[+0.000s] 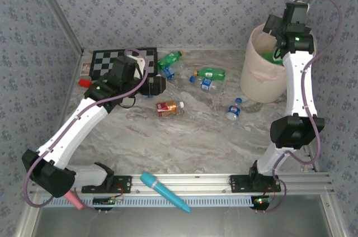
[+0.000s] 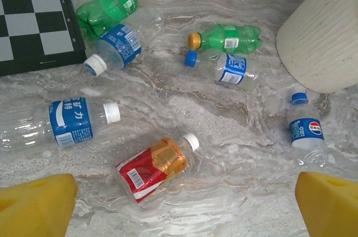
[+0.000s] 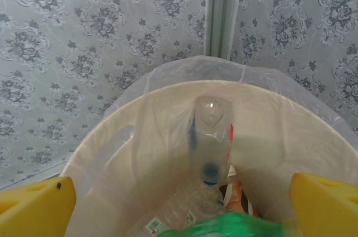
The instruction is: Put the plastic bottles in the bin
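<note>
Checkerboard [image 1: 106, 61] at far left, red block [image 1: 84, 82] beside it, teal microphone [image 1: 164, 192] on near rail.

We see marbled table [image 1: 184, 136]. Chessboard [image 1: 112, 61] at far left corner, red block [image 1: 84, 83] just beside it. Bin [image 1: 263, 89] upright at far right. Between them, lying on sides: two green bottles [image 2: 106, 8], red-label bottle [image 2: 151, 167], four blue-label bottles [image 2: 67, 122].
</note>
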Tool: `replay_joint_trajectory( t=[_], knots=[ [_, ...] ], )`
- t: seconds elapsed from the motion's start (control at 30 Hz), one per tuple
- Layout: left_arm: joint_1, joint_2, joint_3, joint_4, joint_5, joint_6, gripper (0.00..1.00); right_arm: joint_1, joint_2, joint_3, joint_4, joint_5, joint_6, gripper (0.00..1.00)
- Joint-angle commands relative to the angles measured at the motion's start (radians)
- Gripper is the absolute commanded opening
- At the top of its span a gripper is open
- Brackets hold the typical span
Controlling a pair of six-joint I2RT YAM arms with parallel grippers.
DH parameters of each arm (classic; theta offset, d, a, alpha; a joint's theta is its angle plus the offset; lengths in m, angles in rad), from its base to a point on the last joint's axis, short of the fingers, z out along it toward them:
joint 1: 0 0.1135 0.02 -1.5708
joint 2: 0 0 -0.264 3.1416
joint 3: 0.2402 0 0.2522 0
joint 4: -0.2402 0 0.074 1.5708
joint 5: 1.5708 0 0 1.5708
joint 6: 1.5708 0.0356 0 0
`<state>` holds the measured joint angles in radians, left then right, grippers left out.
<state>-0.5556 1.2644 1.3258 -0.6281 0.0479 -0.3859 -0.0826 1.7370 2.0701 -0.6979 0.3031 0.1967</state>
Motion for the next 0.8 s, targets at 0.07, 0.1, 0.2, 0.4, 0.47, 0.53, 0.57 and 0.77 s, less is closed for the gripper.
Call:
replay_joint_trajectory(
  t=[0.07, 0.1, 0.2, 0.4, 0.47, 0.53, 0.57, 0.77],
  knots=[
    [0.010, 0.017, 0.016, 0.003, 0.003, 0.010, 1.00, 0.021, -0.068, 0.013, -0.041, 0.005, -0.020, 1.00],
    [0.010, 0.021, 0.014, 0.003, 0.003, 0.008, 1.00, 0.027, -0.079, 0.006, -0.048, 0.007, -0.020, 1.00],
    [0.011, 0.026, 0.006, 0.007, 0.002, 0.006, 1.00, 0.048, -0.119, -0.024, -0.060, 0.011, -0.025, 1.00],
    [0.013, 0.026, -0.014, 0.015, 0.013, 0.010, 1.00, 0.134, -0.237, -0.141, -0.079, 0.034, -0.056, 1.00],
    [0.013, 0.023, -0.027, 0.017, 0.017, 0.007, 1.00, 0.187, -0.276, -0.189, -0.088, 0.068, -0.074, 1.00],
    [0.014, 0.018, -0.040, 0.022, 0.022, 0.001, 1.00, 0.244, -0.307, -0.231, -0.119, 0.085, -0.082, 1.00],
    [0.014, 0.016, -0.047, 0.024, 0.027, -0.001, 1.00, 0.270, -0.318, -0.251, -0.132, 0.089, -0.081, 1.00],
    [0.017, 0.001, -0.074, 0.033, 0.053, 0.000, 1.00, 0.415, -0.352, -0.360, -0.246, 0.136, -0.037, 1.00]
  ],
)
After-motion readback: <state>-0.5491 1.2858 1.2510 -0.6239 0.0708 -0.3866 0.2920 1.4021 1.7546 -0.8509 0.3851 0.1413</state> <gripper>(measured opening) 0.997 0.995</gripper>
